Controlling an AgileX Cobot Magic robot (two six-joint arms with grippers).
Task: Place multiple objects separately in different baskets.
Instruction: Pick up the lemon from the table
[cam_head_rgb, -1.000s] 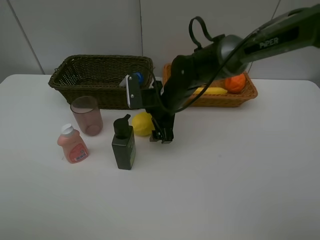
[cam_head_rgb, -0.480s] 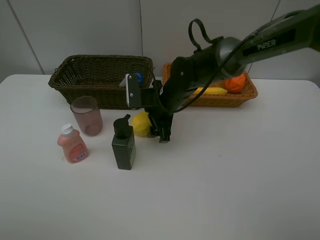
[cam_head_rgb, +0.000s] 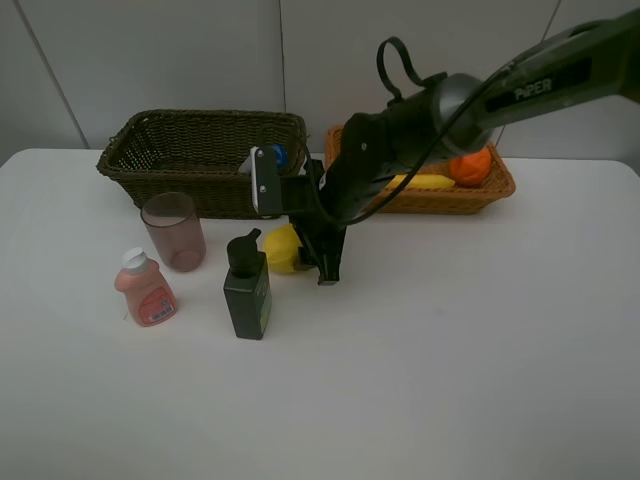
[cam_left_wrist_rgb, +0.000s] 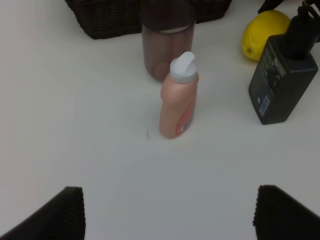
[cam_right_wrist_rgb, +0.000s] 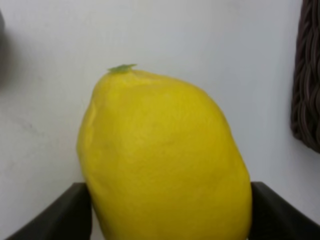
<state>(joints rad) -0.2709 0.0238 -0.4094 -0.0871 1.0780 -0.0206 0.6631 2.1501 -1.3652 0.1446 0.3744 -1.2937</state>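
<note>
A yellow lemon (cam_head_rgb: 279, 248) (cam_right_wrist_rgb: 165, 160) lies on the white table beside the dark green pump bottle (cam_head_rgb: 247, 292). My right gripper (cam_head_rgb: 312, 256) (cam_right_wrist_rgb: 167, 212) reaches down across the middle, its two fingers pressed against the lemon's sides. The small pink bottle (cam_head_rgb: 146, 290) (cam_left_wrist_rgb: 178, 100) and the pinkish cup (cam_head_rgb: 174, 230) (cam_left_wrist_rgb: 167, 40) stand left of them. In the left wrist view my left gripper (cam_left_wrist_rgb: 167, 215) hangs open above the table, short of the pink bottle. The dark basket (cam_head_rgb: 220, 195) holds a white blue-capped bottle (cam_head_rgb: 265, 158). A banana (cam_head_rgb: 425, 182) and an orange (cam_head_rgb: 470, 165) lie in the light basket (cam_head_rgb: 450, 203).
Both baskets stand side by side at the back of the table (cam_head_rgb: 450, 350), in front of a grey wall. The pump bottle (cam_left_wrist_rgb: 285, 80) stands very close to the lemon (cam_left_wrist_rgb: 265, 32). My left arm is outside the exterior view.
My right gripper's fingers have closed in from wide open onto the lemon, and the gripper shifted slightly left. The left gripper has not moved.
</note>
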